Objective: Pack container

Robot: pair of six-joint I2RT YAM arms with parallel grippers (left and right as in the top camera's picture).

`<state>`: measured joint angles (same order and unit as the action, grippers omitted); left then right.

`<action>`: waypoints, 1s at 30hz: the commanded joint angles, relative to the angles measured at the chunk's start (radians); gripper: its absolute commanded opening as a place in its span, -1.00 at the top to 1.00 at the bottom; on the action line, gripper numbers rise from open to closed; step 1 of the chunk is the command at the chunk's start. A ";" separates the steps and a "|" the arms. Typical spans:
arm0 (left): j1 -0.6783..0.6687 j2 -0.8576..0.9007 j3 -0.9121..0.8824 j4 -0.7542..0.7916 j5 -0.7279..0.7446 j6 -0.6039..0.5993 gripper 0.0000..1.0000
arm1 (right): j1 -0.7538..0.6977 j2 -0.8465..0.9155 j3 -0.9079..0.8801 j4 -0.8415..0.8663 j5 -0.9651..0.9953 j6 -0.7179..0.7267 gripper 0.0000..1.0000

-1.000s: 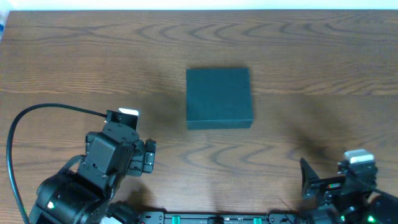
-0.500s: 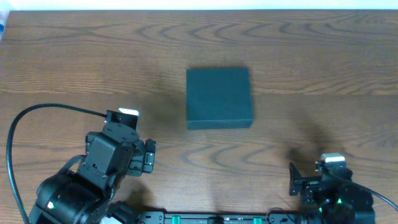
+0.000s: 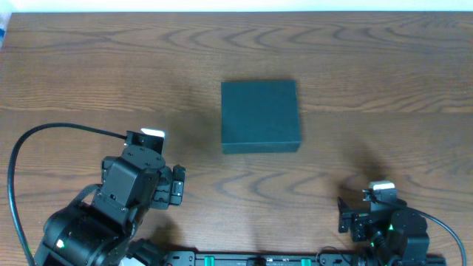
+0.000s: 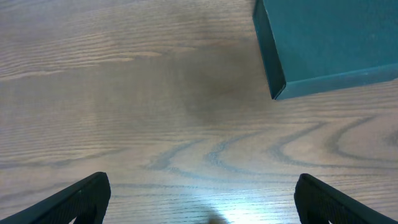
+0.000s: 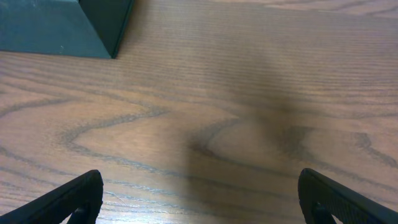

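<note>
The container is a dark teal-green square box lying shut in the middle of the wooden table. Its corner shows at the top right of the left wrist view and at the top left of the right wrist view. My left gripper is open and empty, raised well above bare wood, near the front left of the table. My right gripper is open and empty over bare wood at the front right. Both grippers are well short of the box.
The wooden table carries only the box. A black cable loops from the left arm at the front left. The table's far edge runs along the top of the overhead view.
My right arm has drawn back and turned left along the front edge; its gripper now sits further left. The left arm and the box have not moved.
</note>
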<state>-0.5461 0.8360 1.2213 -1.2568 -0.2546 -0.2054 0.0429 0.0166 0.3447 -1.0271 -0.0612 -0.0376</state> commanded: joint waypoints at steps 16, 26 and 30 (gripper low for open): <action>-0.004 0.001 -0.002 -0.003 -0.007 -0.003 -0.91 | -0.008 -0.011 -0.011 -0.001 -0.010 -0.016 -0.98; -0.004 0.000 -0.002 -0.003 -0.007 -0.003 -0.91 | -0.008 -0.011 -0.011 -0.001 -0.010 -0.016 -0.98; 0.002 -0.036 -0.012 -0.004 0.003 -0.003 -0.91 | -0.008 -0.011 -0.011 -0.001 -0.010 -0.016 -0.99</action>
<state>-0.5461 0.8280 1.2213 -1.2568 -0.2539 -0.2054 0.0429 0.0166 0.3447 -1.0267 -0.0612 -0.0380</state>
